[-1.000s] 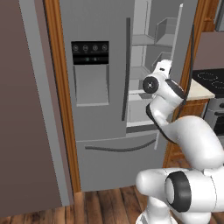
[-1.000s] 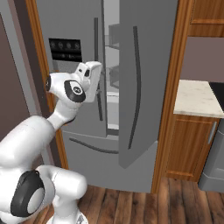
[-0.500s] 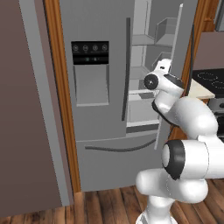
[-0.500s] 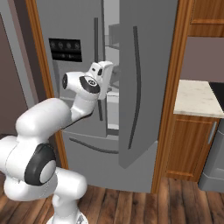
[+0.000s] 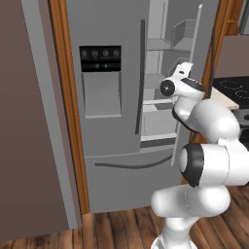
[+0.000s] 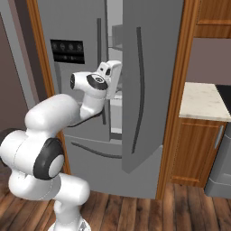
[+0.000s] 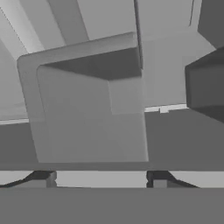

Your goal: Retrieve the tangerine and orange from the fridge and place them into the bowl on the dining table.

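Fruit is what the job turns on, and neither the tangerine nor the orange can be made out anywhere in these pictures, so I judge the task to be at its very start: nothing is picked, nothing carried, and the bowl and dining table lie outside what the cameras take in.

Starting at the claw (image 7: 103, 179), the hand view has its two small dark finger tips (image 7: 46, 178) standing apart with only grey plastic beyond them. Nothing sits between them. Whether they are spread fully or partway I cannot tell.

Ahead of the tips lies a boxy grey bin (image 7: 87, 105) and a pale shelf edge (image 7: 164, 108), with a darker pocket to one side. No colour of fruit appears among them.

Further out, the fridge (image 5: 112, 121) has its right-hand door (image 6: 149, 85) swung open. The hand (image 5: 181, 73) reaches into the gap at about mid height, level with the black control panel (image 5: 100, 58) on the closed door. The forearm rises from a sharply folded elbow, and the white arm (image 5: 209, 160) is bunched close to the fridge front.

What is left, as I read it: find each fruit, grasp it, and take both to the bowl.
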